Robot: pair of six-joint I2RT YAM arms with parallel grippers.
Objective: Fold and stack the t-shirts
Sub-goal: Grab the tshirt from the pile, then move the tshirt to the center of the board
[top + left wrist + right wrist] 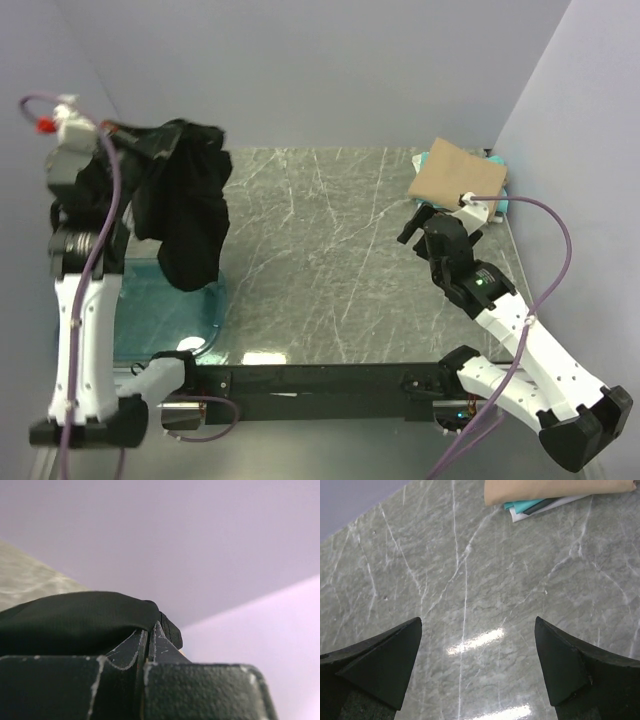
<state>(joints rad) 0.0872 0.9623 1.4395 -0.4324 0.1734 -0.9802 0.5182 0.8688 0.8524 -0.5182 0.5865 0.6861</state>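
Pinched tight in my left pincer (151,630) is the black t-shirt (75,620). It hangs down from there, high up, and its low end dangles over the blue tub (165,305) below. My right pincer (477,622) is spread wide and holds nothing, well above the gray marble table (470,555). Ahead of it, a bit to the right, the folded tan t-shirt (555,487) lies on top of the teal t-shirt (522,504).

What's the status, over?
Left end effector shut on plain black cloth t-shirt, hanging. Right end effector open, empty. Tan cloth t-shirt atop teal cloth t-shirt. Nothing blocking.
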